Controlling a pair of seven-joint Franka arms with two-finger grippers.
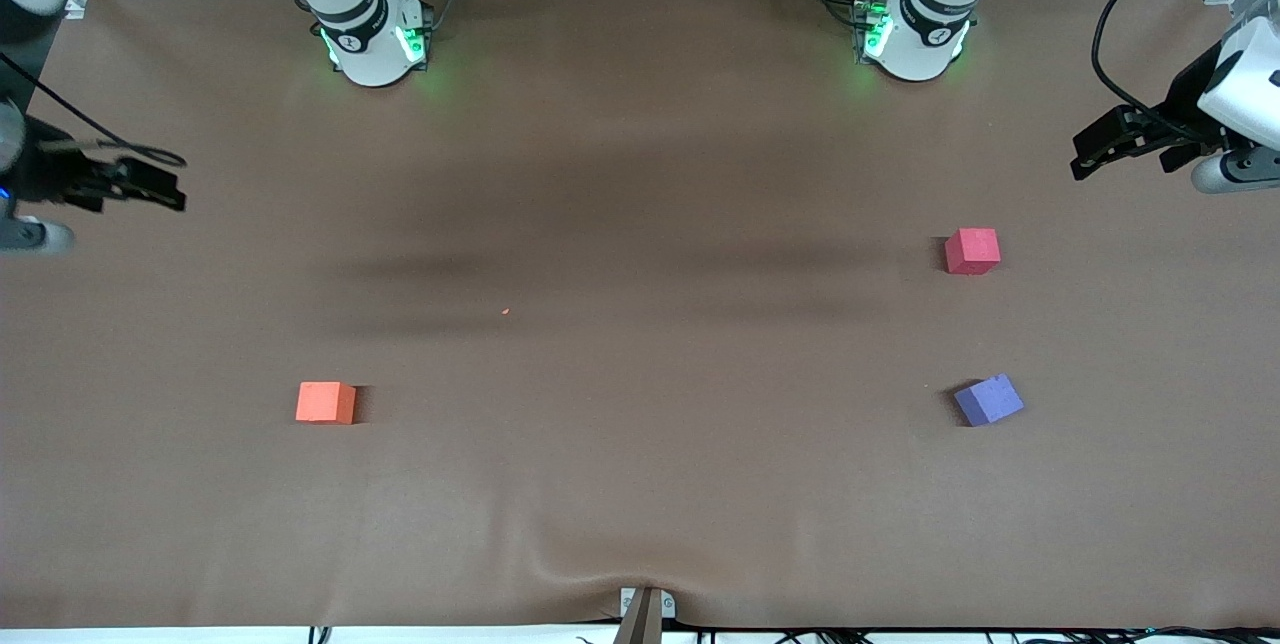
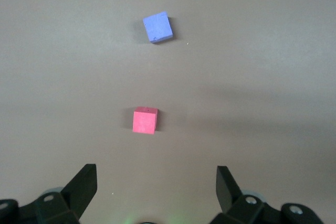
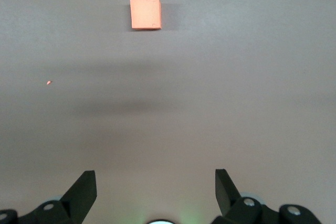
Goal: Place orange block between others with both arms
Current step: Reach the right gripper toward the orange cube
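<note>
The orange block lies on the brown table toward the right arm's end. The pinkish-red cube and the purple-blue cube lie toward the left arm's end, the purple-blue one nearer the front camera. My right gripper hangs open and empty above the table's edge at the right arm's end. My left gripper hangs open and empty above the left arm's end, apart from both cubes.
A tiny orange crumb lies on the brown table cover near the middle. The cover bulges into a wrinkle at a clamp on the edge nearest the front camera. Both arm bases stand at the table's back edge.
</note>
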